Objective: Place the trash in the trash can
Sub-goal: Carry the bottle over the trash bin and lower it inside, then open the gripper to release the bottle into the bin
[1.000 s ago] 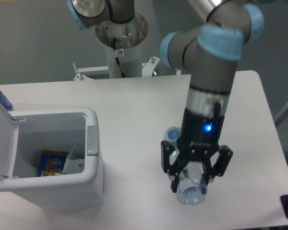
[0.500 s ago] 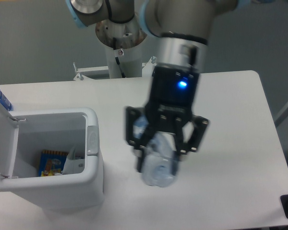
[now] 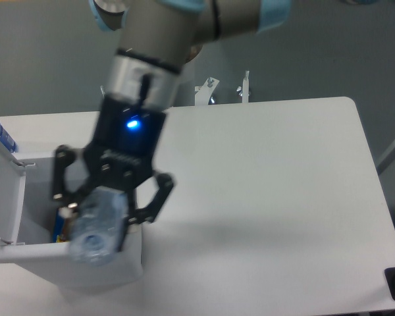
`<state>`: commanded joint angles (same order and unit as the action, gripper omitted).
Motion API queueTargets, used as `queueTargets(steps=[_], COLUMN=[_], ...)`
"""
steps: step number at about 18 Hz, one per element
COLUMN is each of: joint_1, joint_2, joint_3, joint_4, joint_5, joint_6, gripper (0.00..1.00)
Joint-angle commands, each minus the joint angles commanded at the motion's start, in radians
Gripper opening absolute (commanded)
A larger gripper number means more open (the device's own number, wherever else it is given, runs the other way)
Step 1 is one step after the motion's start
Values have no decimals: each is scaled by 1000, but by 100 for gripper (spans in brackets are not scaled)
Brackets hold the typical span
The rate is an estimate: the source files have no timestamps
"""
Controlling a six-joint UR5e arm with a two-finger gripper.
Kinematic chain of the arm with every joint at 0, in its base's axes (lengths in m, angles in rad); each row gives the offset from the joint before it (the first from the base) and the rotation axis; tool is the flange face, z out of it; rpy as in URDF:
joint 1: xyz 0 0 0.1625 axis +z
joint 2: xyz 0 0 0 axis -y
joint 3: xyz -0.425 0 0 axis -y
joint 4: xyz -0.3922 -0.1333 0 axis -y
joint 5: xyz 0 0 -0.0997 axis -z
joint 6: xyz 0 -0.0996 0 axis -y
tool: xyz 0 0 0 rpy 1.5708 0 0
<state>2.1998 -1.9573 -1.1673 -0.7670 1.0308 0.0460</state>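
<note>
Camera view. The gripper (image 3: 100, 220) hung over the open bin (image 3: 26, 250) at the left of the table (image 3: 270, 197), its jaws clamped on the clear bottle (image 3: 97, 227). The bottle pointed down and toward the camera, its lower end over the bin's front rim and its upper part hidden between the black fingers (image 3: 153, 197). A blue light showed on the gripper body, and the arm (image 3: 161, 46) sloped up and to the right out of the top of the frame.

Compared with one second earlier, the gripper had moved from the right part of the table, where it held the bottle well above the surface, to a place over the bin; half a second earlier it was midway, over the middle of the table and already carrying the bottle. The grip on the bottle was unchanged across all three frames. The arm now covered the pedestal that was visible behind the table before.

Inside the bin only a strip of the colourful packet (image 3: 58, 225) showed at the gripper's left edge; the white piece seen beside it earlier was now hidden behind the gripper and bottle. The bin and its raised lid (image 3: 3, 197) at the far left stood where they had been.
</note>
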Motion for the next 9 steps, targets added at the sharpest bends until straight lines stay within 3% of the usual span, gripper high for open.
queueTargets(steps=[3,9], joint_1=[-2,17], joint_2=[2,17], joint_3=[-23,-28], joint_4=[2,2], joint_5=[2,2], joint_6=[44,49], gripper=[100,100])
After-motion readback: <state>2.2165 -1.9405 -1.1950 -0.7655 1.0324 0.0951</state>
